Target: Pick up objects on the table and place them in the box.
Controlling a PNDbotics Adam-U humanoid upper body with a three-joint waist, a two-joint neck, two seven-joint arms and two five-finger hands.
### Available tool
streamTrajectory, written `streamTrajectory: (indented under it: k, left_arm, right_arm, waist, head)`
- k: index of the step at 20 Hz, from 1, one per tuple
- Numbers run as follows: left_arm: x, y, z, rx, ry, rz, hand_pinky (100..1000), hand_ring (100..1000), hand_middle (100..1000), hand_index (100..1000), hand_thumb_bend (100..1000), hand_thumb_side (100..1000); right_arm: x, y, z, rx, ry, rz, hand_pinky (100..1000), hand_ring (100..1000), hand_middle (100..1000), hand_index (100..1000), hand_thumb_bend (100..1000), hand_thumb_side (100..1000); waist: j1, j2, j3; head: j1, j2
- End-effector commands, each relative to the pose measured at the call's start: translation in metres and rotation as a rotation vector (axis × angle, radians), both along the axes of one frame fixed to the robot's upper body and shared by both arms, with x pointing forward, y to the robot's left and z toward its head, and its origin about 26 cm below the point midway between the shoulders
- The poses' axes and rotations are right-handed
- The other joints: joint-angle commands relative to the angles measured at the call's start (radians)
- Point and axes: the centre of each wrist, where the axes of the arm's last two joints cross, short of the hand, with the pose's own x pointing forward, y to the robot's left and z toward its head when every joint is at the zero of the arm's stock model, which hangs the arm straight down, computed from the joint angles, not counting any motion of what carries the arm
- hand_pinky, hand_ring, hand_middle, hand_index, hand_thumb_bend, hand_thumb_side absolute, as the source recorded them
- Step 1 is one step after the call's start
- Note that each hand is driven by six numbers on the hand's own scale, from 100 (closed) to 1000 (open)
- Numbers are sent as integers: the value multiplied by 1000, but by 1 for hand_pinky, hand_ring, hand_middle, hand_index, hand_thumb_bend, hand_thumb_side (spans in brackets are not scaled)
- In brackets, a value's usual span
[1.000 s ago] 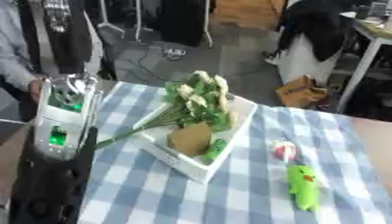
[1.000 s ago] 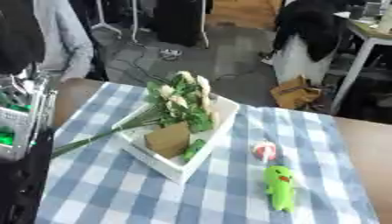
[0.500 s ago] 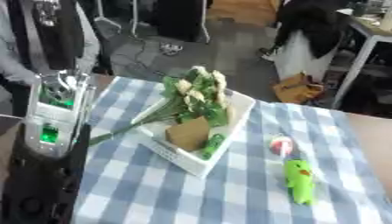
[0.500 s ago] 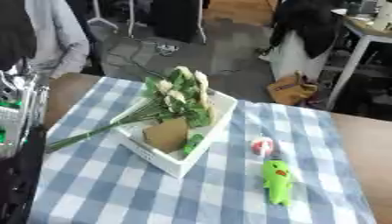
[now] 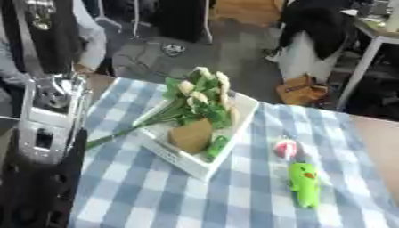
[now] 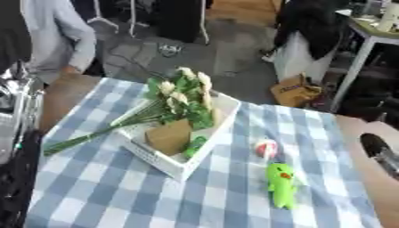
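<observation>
A white box stands on the blue-checked table. It holds a bunch of cream flowers, a brown piece and a small green thing. The flower stems hang out over the box's left side. To the right of the box lie a small pink and white thing and a green toy. My left arm, silver and black, fills the left edge, and the black mass low down looks like my left hand. A dark part of my right hand shows at the right edge, apart from the toy.
Past the table's far edge a person in a grey top stands at the left. A brown bag sits on the floor by a dark coat draped over a wide white thing. The table's bare wooden edge shows at the right.
The whole picture has shifted a little, so the camera moved. A dark part of my right hand has come in at the right edge. The box and the loose things have not moved.
</observation>
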Motion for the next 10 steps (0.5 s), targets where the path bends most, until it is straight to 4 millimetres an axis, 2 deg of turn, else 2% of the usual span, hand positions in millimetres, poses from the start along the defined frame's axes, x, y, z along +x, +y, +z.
streamTrajectory:
  k: [1, 5, 6, 7, 10]
  left_arm:
    - [-3, -3, 8, 13, -29, -21, 814, 980, 916, 1000, 100, 915]
    - [-3, -5, 8, 13, -28, -32, 814, 980, 916, 997, 100, 915]
    - [-3, -6, 8, 12, -28, -35, 814, 980, 916, 997, 100, 915]
    - [-3, -6, 8, 11, -27, -38, 814, 980, 916, 997, 100, 915]
    - [-3, -7, 8, 12, -26, -43, 814, 980, 916, 997, 100, 915]
  right_arm:
    - [2, 1, 4, -106, 28, 9, 845, 927, 939, 997, 253, 1000]
    - [13, -1, -12, -154, 69, 1, 860, 939, 948, 992, 252, 1000]
    - [16, -1, -17, -166, 77, -1, 867, 942, 949, 990, 282, 1000]
    - [20, 0, -23, -176, 82, 0, 867, 942, 949, 990, 245, 1000]
    - [27, 3, -36, -200, 81, 19, 874, 943, 949, 984, 239, 1000]
  waist:
    - [-15, -20, 2]
    - [-15, -19, 10]
    - [-15, -18, 12]
    - [-15, -18, 14]
    - [-14, -18, 16]
  head:
    - [-8, 4]
    - [-20, 2]
    - [-23, 1]
    - [-26, 0]
    - [-33, -3]
